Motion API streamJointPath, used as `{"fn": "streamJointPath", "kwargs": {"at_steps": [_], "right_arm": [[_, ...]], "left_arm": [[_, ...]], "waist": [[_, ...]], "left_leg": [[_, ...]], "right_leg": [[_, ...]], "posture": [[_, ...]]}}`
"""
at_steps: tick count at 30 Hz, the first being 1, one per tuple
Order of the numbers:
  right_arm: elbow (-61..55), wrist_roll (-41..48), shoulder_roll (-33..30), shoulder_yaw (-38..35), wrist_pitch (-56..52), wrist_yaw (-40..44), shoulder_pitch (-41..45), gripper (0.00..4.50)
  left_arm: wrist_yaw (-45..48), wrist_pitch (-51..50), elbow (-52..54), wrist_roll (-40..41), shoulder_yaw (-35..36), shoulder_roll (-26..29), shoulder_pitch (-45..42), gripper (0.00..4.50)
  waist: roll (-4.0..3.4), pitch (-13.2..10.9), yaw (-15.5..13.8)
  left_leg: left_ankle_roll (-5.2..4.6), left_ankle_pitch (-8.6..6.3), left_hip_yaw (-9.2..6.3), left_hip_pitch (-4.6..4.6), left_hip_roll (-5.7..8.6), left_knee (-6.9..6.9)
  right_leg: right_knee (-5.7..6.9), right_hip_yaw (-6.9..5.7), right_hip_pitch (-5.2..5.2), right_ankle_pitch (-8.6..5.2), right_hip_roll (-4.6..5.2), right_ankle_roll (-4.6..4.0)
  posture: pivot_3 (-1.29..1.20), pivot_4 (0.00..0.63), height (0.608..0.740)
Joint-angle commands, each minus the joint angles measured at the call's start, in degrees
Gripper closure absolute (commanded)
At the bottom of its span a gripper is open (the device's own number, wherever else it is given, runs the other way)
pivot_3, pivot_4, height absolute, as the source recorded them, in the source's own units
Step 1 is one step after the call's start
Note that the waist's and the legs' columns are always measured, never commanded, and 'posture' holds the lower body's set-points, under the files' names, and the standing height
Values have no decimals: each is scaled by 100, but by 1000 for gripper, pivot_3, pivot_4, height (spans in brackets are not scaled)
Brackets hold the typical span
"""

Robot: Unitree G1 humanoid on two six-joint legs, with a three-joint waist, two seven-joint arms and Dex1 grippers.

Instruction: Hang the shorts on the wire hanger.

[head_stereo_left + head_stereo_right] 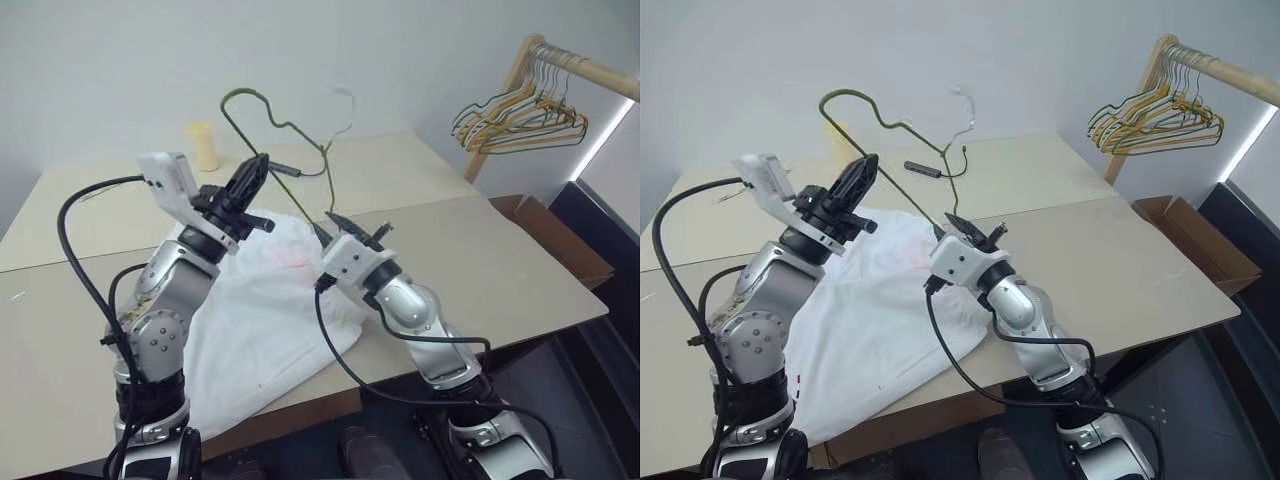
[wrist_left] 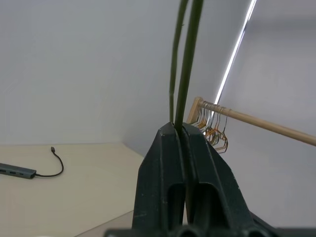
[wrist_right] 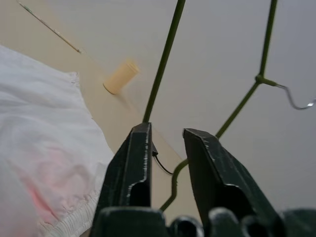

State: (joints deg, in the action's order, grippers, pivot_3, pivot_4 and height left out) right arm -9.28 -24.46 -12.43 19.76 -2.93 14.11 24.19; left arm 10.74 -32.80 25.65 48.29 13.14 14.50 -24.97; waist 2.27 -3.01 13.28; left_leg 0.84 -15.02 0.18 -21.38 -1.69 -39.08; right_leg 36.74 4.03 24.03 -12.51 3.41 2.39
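The white shorts (image 1: pixel 262 325) lie spread on the table, with a faint pink patch near the elastic waistband. Above them the thin dark wire hanger (image 1: pixel 290 127) is raised in the air. My left gripper (image 1: pixel 258 165) is shut on one wire strand (image 2: pixel 185 59), which rises from between its tips. My right gripper (image 1: pixel 358 228) sits lower, at the hanger's other end over the waistband. Its fingers (image 3: pixel 140 148) stand apart, with the wire (image 3: pixel 163 59) running just beyond them and not clamped.
A wooden rack (image 1: pixel 590 70) at the back right carries a bunch of yellow and dark hangers (image 1: pixel 520 118). A pale yellow cylinder (image 1: pixel 205 147) and a dark cabled adapter (image 1: pixel 285 170) lie on the far table. An open cardboard box (image 1: pixel 560 240) sits beyond the table's right edge.
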Motion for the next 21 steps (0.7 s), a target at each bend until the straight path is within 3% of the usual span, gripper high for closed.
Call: {"fn": "streamJointPath", "kwargs": {"at_steps": [1,3,6,11,14,17,21], "right_arm": [[-142,16,-4,-92,173,-8,172,1710],[-189,105,-25,-148,178,53,170,1025],[-501,1269,321,-706,-400,424,146,69],[-1050,3292,75,-1735,-1641,1499,384,25],[-958,5378,-223,-2612,-3653,2111,932,25],[0,7114,-760,-3333,-5533,2799,1526,25],[437,7435,-1731,-2721,-5814,4537,1384,25]], "left_arm": [[161,282,-16,-87,155,135,-188,4500],[288,361,-82,-140,211,255,-217,4500],[552,388,-200,-65,318,495,-289,4500],[1289,282,-403,443,680,1027,-409,4500],[1798,-64,-666,1498,1176,1329,-467,4500],[2208,-305,-1037,2291,1608,1667,-566,4500],[2742,-552,-1387,2964,1896,1988,-606,4500]], "waist": [[0,0,0],[0,0,2],[0,0,4],[0,0,-3],[-2,-2,4],[-3,-2,10],[-5,-2,-7]], "left_leg": [[0,0,0,0,0,0],[0,0,1,0,0,0],[0,0,0,-1,0,0],[-3,-2,-3,-1,-1,0],[-5,-2,-3,0,-4,0],[-8,-3,-2,10,-8,0],[-23,-12,6,20,-9,14]], "right_leg": [[0,0,0,0,0,0],[0,0,0,0,0,0],[-1,-1,1,0,-1,0],[-6,-4,-3,0,0,1],[-3,-4,-3,0,0,1],[-3,-5,-10,-1,-3,0],[-27,-9,-23,-9,-9,5]], "posture": [[-148,0,740],[-147,0,740],[-145,0,740],[-144,0,740],[-147,0,740],[-147,0,740],[-145,0,740]]}}
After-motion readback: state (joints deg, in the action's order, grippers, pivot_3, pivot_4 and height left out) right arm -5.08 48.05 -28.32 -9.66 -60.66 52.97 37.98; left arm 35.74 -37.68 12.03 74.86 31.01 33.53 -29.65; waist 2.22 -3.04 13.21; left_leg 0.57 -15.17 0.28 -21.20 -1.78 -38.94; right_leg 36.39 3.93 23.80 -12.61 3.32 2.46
